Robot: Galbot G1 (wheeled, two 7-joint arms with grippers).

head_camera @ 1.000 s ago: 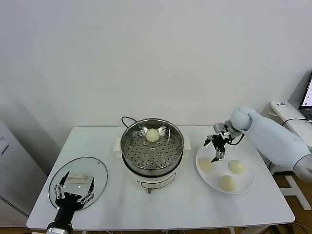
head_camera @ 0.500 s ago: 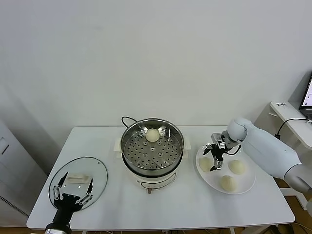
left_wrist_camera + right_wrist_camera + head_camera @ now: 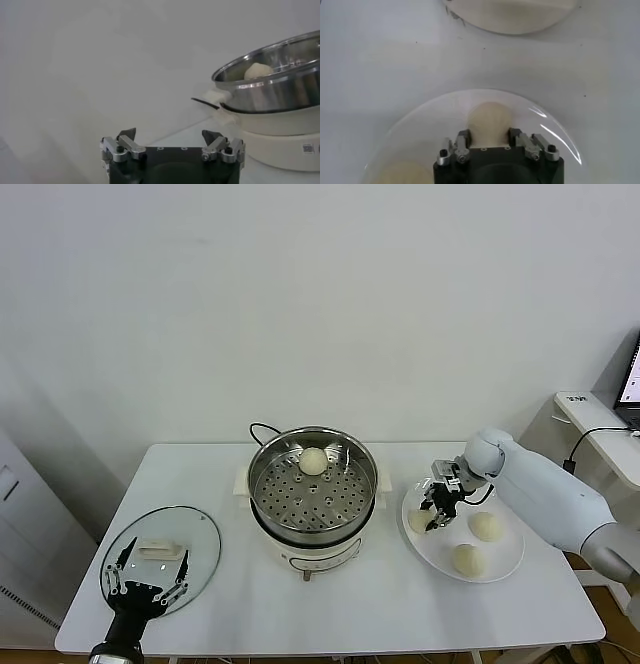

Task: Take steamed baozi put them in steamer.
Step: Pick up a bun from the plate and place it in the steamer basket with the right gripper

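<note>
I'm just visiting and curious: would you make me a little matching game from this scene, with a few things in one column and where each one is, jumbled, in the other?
Things:
1. bun alone
2. glass lid
3. right gripper
4. left gripper

Places:
A. flat on the table's left end
B. on the perforated tray inside the steamer
C. closed around a bun on the white plate
D. open, over the near part of the lid, holding nothing

Pairs: 1-B, 2-A, 3-C, 4-D
</note>
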